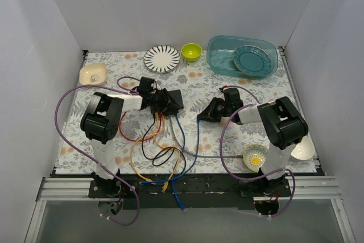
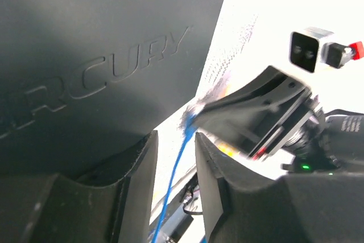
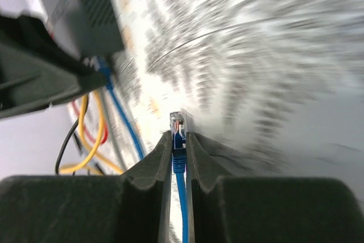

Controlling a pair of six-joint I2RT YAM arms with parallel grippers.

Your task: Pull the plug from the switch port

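The switch (image 1: 175,98) is a flat black box near the table's middle; in the left wrist view (image 2: 85,55) its top reads "MERCURY". My left gripper (image 1: 161,104) is at its near-right corner. Its jaws stand apart (image 2: 173,140) with only table and a blue cable behind the gap. My right gripper (image 1: 203,114) sits a little right of the switch, shut (image 3: 178,135) on a blue plug (image 3: 178,132). The plug's clear tip is free in the air, and its blue cable runs back between the fingers. Another blue cable (image 3: 106,71) still enters the switch (image 3: 94,18).
Yellow, red, black, grey and blue cables (image 1: 161,147) sprawl in front of the switch. At the back are a striped plate (image 1: 162,58), a green bowl (image 1: 191,51) and a blue tub (image 1: 222,55) holding a teal plate. A cream dish (image 1: 92,73) sits left; two bowls (image 1: 255,155) sit near right.
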